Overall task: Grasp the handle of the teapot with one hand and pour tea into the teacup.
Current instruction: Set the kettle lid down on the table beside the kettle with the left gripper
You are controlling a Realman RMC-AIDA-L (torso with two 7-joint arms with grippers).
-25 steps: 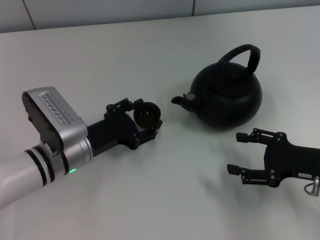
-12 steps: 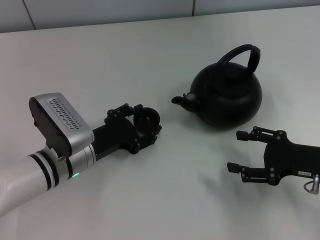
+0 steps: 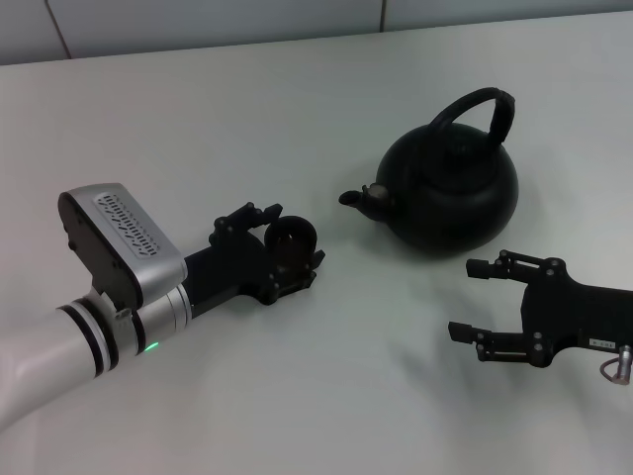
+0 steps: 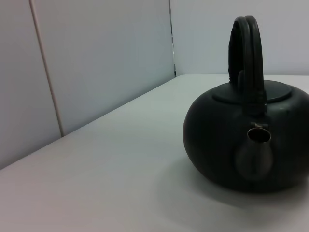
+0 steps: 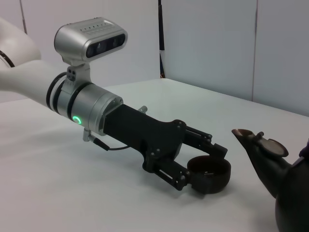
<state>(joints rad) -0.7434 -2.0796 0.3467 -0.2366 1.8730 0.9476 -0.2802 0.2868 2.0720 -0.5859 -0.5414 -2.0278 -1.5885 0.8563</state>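
Note:
The matte-black teapot stands on the white table, right of centre, with its stubby spout pointing left. Its arched handle stands upright over the lid. My left gripper is shut on the small dark teacup, left of the spout and a short way from it. The right wrist view shows the teacup held between the left gripper's fingers, low at the table. The left wrist view shows the teapot and its handle. My right gripper is open and empty, near the teapot's front.
The white table stretches around everything. A grey panelled wall runs along its far edge. My left arm reaches in from the lower left.
My left gripper has stayed at the teacup and its wrist has turned a little. The teapot and the right gripper have not moved.

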